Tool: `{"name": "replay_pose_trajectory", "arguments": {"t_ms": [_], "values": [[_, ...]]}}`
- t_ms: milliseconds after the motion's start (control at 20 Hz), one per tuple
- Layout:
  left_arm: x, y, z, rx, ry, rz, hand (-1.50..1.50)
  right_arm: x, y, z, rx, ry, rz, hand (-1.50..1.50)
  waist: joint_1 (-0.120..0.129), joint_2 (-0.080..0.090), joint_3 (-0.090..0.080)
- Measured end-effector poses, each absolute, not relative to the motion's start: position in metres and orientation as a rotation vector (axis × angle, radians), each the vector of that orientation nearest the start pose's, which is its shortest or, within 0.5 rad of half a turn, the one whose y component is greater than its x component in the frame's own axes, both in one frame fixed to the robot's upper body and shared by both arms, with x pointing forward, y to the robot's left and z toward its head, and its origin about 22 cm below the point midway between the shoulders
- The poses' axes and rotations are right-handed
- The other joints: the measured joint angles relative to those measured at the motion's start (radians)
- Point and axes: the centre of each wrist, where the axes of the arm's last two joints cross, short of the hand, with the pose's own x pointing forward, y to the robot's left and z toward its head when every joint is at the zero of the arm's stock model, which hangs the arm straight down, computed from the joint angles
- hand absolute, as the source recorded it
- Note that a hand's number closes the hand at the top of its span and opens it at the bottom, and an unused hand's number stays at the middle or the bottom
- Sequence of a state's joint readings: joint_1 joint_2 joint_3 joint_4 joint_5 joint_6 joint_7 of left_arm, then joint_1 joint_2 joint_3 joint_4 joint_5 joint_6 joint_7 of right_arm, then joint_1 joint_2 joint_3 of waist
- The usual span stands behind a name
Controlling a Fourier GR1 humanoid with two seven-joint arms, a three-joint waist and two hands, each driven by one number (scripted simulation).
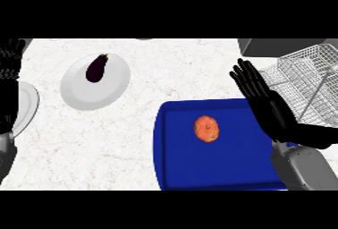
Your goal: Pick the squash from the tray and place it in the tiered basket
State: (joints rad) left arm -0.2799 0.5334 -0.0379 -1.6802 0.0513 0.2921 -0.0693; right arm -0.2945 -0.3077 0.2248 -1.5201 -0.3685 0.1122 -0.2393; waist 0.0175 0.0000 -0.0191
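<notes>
An orange squash (pixel 206 129) lies on the floor of a blue tray (pixel 231 174), a little above the tray's middle and toward its left half, with bare blue surface all round it. Nothing touches it. The tray rests on the pale marbled tabletop (pixel 99 152) in the lower right part of the head view.

The right robot hand (pixel 264 100) stands over the tray's right edge, fingers straight and close together, pointing up and away toward the far side of the tabletop. It holds nothing. It sits to the right of the squash, well apart from it, and its grey forearm (pixel 303 167) covers the tray's lower right corner. Just beyond the fingers, to the right, is the wire tiered basket (pixel 303 82); the hand lies between the squash and the basket and overlaps the basket's left wire edge in this view.

At the upper left a white plate (pixel 95 85) carries a dark purple eggplant (pixel 96 68), lying tilted on the plate's upper half, well apart from the tray. A second white plate (pixel 26 107) shows partly at the left edge. The left robot hand (pixel 9 67) appears at that same left edge as a dark shape partly cut off; I cannot tell how its fingers stand.
</notes>
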Motion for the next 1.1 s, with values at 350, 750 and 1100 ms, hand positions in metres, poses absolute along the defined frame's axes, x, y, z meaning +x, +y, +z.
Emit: {"name": "replay_pose_trajectory", "arguments": {"t_ms": [350, 750, 1100], "values": [[0.285, 0.308, 0.088, 0.51, -1.772, -0.225, 0.0, 0.316, -0.232, 0.056, 0.394, -1.823, 0.09, 1.5, -0.035, 0.006, 0.024], [0.273, 0.308, 0.045, 0.464, -1.576, -0.219, 0.0, 0.288, -0.28, 0.012, -0.241, -1.518, 0.038, -1.5, -0.034, 0.004, 0.017], [0.271, 0.301, 0.037, 0.442, -1.535, -0.225, 0.0, 0.29, -0.302, 0.066, -0.33, -1.386, 0.389, -1.5, -0.025, -0.003, 0.016]]}}
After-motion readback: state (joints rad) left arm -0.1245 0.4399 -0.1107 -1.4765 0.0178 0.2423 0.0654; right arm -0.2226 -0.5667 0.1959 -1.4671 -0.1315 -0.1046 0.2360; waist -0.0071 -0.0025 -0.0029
